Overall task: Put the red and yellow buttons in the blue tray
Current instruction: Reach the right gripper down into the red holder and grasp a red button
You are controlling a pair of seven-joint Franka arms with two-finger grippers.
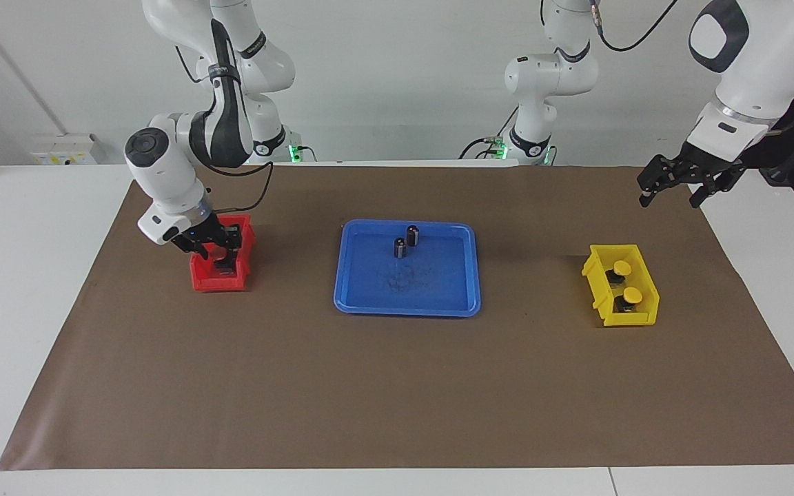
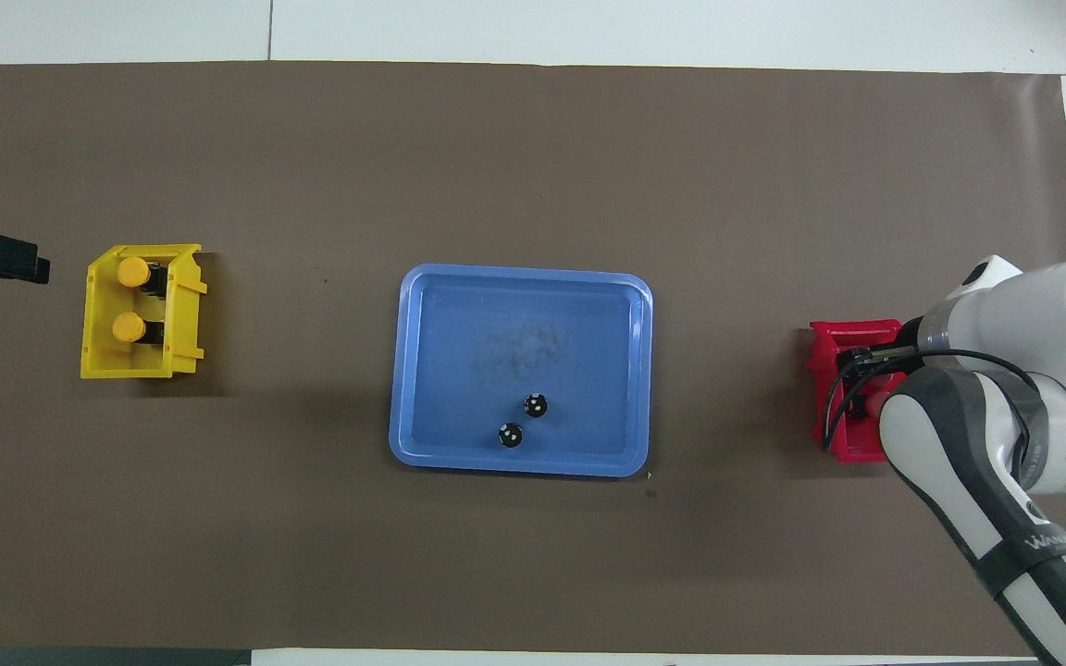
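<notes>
The blue tray (image 1: 407, 297) (image 2: 514, 314) lies mid-table. Two yellow buttons (image 1: 621, 266) (image 1: 633, 295) stand in the yellow bin (image 1: 600, 286); they also show in the overhead view (image 2: 133, 271) (image 2: 129, 326). My right gripper (image 1: 214, 252) is down inside the red bin (image 1: 221, 281) (image 2: 829, 356), at a red button (image 1: 220, 254) (image 2: 875, 400). The arm hides only part of that bin, and I see a second red button there. My left gripper (image 1: 670, 198) is open and empty, raised in the air near the table edge at the yellow bin's end.
Two dark capless cylinders (image 1: 412, 235) (image 1: 400, 247) stand in the tray, in the part nearer the robots; they also show in the overhead view (image 2: 536, 404) (image 2: 510, 435). A brown mat (image 1: 397, 386) covers the table.
</notes>
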